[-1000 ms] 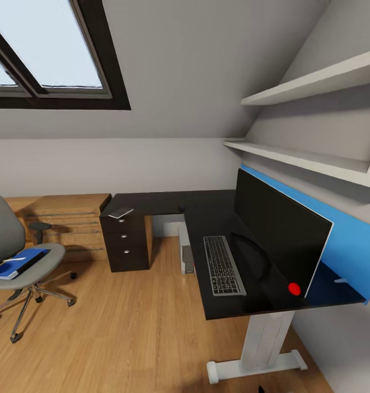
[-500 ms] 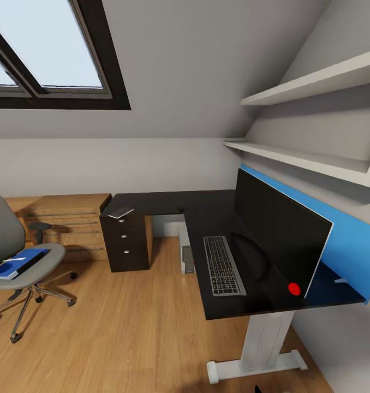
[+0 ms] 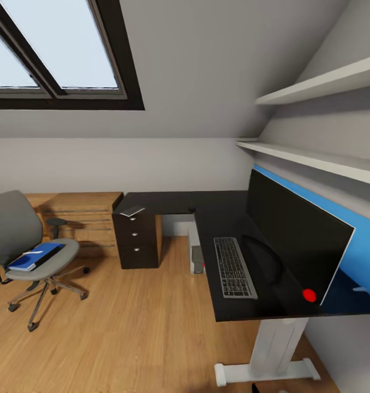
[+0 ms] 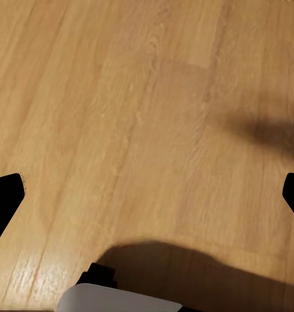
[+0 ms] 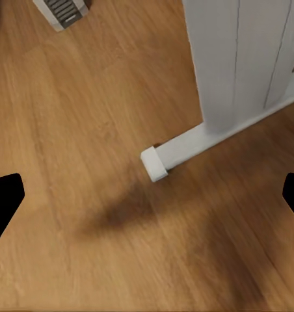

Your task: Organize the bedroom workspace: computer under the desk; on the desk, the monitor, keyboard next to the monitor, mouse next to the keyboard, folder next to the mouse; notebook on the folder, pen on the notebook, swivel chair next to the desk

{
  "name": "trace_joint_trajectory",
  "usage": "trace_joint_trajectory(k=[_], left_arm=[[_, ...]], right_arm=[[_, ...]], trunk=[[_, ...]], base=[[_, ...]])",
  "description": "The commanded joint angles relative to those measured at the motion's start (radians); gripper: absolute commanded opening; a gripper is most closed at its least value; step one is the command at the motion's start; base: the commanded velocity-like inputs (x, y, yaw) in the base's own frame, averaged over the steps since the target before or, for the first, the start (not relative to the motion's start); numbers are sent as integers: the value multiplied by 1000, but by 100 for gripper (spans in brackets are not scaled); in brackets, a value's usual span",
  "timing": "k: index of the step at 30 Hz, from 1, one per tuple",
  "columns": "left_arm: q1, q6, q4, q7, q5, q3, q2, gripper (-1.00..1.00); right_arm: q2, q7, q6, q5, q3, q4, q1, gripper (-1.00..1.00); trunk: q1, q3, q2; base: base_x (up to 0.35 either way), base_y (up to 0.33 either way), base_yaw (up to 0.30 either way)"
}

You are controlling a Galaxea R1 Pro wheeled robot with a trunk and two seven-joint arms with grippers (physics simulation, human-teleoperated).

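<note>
The black L-shaped desk (image 3: 168,201) stands against the right wall. On it the wide monitor (image 3: 294,240) stands upright, and the dark grey keyboard (image 3: 235,267) lies just in front of the screen. The light grey computer (image 3: 196,259) sits on the floor under the desk, and its corner shows in the right wrist view (image 5: 62,12). At the left, the grey swivel chair (image 3: 21,245) stands apart from the desk, with the blue folder (image 3: 40,256) on its seat. My left gripper (image 4: 147,198) and right gripper (image 5: 147,195) hang open over bare wooden floor.
A flat pale item (image 3: 132,210) lies on the desk above the drawer unit (image 3: 137,240). A low oak chest (image 3: 81,218) stands by the back wall. The desk's white leg (image 5: 241,58) and foot (image 5: 179,153) are close to my right gripper. Two wall shelves (image 3: 316,158) overhang the monitor.
The whole head view has shifted, with desk and chair now further right in the picture, so the camera has moved. The things themselves stand as before.
</note>
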Motion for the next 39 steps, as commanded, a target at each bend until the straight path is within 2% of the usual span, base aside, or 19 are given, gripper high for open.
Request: trace_joint_trajectory(k=[1,15,26,39], left_arm=[[0,-1,-1,0,10,0,0,100],[0,-1,-1,0,9,0,0,100],[0,-1,-1,0,9,0,0,100],[0,-1,-1,0,9,0,0,100]], right_arm=[[0,8,-4,-3,-7,2,-1,100],[1,5,-8,0,-5,2,-1,100],[4,4,-14,-1,-7,2,-1,100],[3,4,-14,0,-6,3,-1,100]], trunk=[[0,-1,-1],[0,-2,-1],[0,-2,-1],[0,-2,-1]], base=[[0,37,110],[0,223,29],[4,64,254],[234,229,22]])
